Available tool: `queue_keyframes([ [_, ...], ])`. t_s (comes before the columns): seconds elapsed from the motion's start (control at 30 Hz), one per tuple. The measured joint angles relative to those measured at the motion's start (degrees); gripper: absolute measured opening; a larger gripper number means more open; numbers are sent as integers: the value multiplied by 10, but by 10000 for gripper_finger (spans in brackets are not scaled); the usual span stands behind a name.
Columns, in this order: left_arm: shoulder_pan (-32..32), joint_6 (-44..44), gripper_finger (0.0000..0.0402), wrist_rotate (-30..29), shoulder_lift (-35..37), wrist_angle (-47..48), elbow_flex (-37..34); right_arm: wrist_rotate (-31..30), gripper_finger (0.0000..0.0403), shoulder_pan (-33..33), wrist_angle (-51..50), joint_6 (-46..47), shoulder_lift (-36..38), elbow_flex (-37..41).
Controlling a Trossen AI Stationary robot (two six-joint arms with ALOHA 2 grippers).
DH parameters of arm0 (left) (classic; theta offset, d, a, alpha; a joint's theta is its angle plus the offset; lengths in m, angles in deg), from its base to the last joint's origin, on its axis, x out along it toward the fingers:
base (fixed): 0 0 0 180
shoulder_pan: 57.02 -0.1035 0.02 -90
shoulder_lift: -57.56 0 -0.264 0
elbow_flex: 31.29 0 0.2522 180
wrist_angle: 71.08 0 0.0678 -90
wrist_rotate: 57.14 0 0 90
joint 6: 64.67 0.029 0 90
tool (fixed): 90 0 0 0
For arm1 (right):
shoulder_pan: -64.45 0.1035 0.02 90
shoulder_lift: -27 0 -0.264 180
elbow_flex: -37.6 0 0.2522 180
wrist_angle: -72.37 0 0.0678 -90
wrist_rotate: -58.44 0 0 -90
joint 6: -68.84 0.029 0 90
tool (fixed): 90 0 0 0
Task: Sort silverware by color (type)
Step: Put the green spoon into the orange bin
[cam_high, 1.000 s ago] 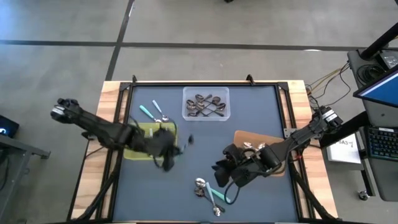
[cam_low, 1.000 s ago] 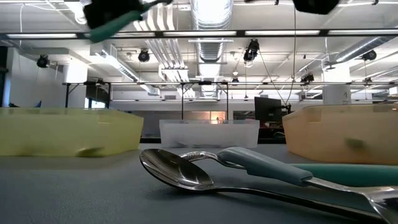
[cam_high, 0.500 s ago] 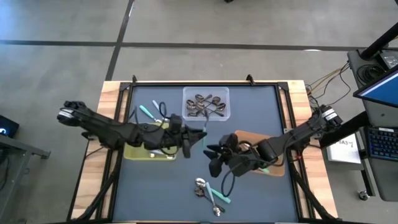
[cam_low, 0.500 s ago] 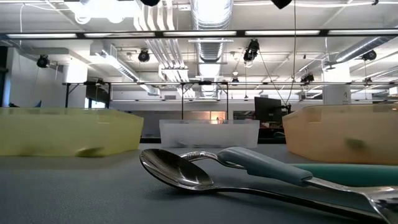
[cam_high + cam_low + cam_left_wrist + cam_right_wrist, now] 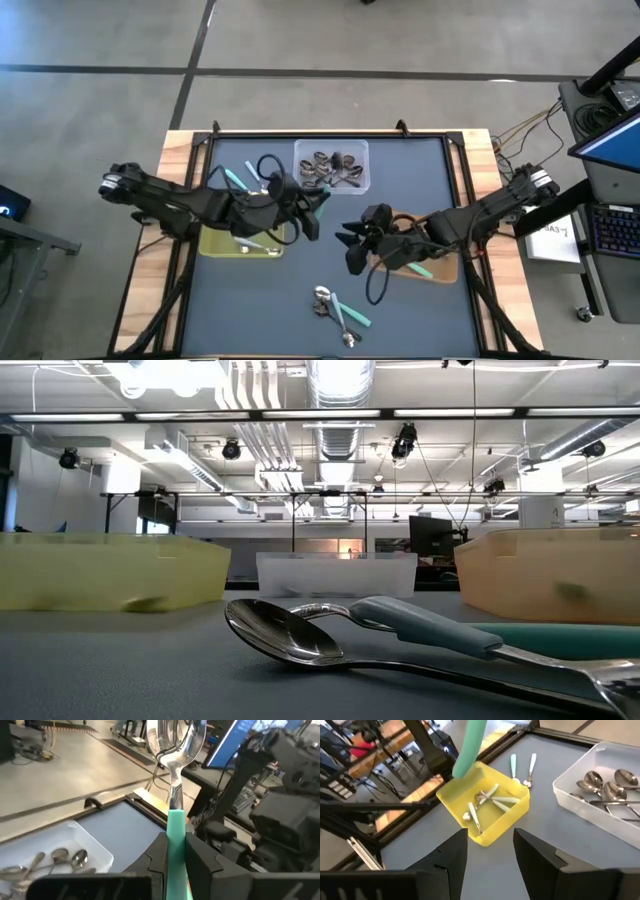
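My left gripper [image 5: 312, 204] hovers between the yellow tray [image 5: 215, 243] and the clear tray [image 5: 358, 182], shut on a teal-handled spoon [image 5: 175, 750]. My right gripper [image 5: 352, 243] is open and holds nothing, just right of it, beside the orange-brown tray [image 5: 392, 217]. The right wrist view shows the spoon's teal handle [image 5: 470, 745] ahead of its fingers. Pale-handled utensils [image 5: 490, 800] lie in the yellow tray and dark spoons [image 5: 335, 168] in the clear one. A few utensils [image 5: 338, 312] lie on the mat near the near edge, and the low view shows them close up [image 5: 300, 632]. My left gripper pinches the spoon's teal handle [image 5: 175, 837] between its two fingers, which lie along the handle. The silver neck and bowl [image 5: 176, 740] stick out past the fingertips. The spoon is lifted clear of the table.
A teal and a pale-blue utensil [image 5: 246, 178] lie on the mat beyond the yellow tray. A teal handle [image 5: 421, 268] shows in the orange-brown tray under the right arm. The two grippers stand close together at mid-table. Bare mat [image 5: 250, 310] lies on the near left.
My left gripper, still shut on the teal spoon, has risen out of the low view and moved right and toward the far edge, away from the yellow tray. My right gripper has moved away from the utensils at the near edge, toward the far edge.
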Motion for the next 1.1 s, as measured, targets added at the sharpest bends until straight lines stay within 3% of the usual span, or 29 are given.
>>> queue_keyframes([
  [0.3,-2,0,25,-2,-23,-19,18,-46,151,-9,45,-35,24,0],
  [0.47,-5,6,25,-1,-42,-72,20,-47,151,-26,80,-45,30,0],
  [1.1,-8,22,25,25,-56,-99,36,-43,151,-63,83,-46,30,0],
])
